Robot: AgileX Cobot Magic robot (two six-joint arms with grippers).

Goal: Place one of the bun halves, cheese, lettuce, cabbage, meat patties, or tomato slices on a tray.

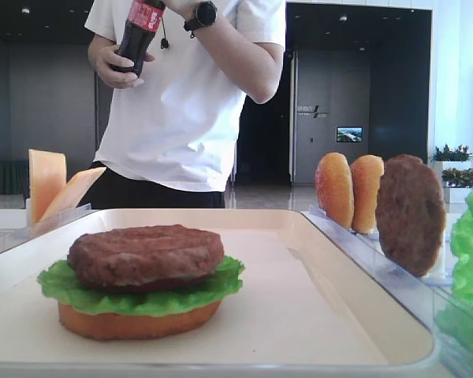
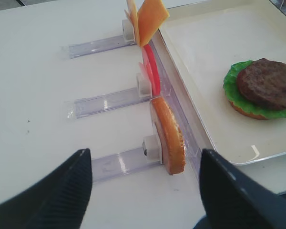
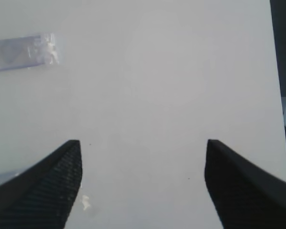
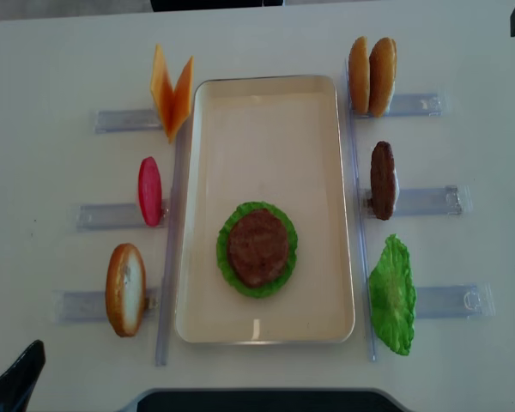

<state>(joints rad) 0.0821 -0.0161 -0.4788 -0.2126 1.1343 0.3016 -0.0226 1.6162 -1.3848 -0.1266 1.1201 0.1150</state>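
Exterior high: a stack sits on the tray (image 1: 315, 307), with a bun half (image 1: 138, 321) at the bottom, lettuce (image 1: 142, 290) over it and a meat patty (image 1: 146, 256) on top; no claw shows here.
Exterior high, racks: two bun halves (image 1: 350, 191) and a second patty (image 1: 411, 213) stand upright in a clear rack on the right; cheese slices (image 1: 54, 187) stand on the left.
Exterior high, background: a person in a white shirt (image 1: 181, 102) holds a cola bottle (image 1: 138, 35).
Right wrist: the right claw (image 3: 143, 183) is spread wide with nothing between its fingers, above bare white desk (image 3: 171, 86); a clear rack strip (image 3: 24, 51) lies ahead of it to the left.
Left wrist: the left claw (image 2: 145, 191) is spread wide and empty; straight ahead of it a bun half (image 2: 169, 136) stands on edge in its rack, then tomato slices (image 2: 150, 71), then cheese (image 2: 145, 19) farthest ahead.
Left wrist, tray: the stacked burger lies ahead and to the right of the claw, inside the tray (image 2: 205, 57).
Realsense: the stack lies in the tray's near half; a loose lettuce leaf (image 4: 391, 295) lies right of the tray; only a dark fingertip of the left claw shows at the lower left corner.
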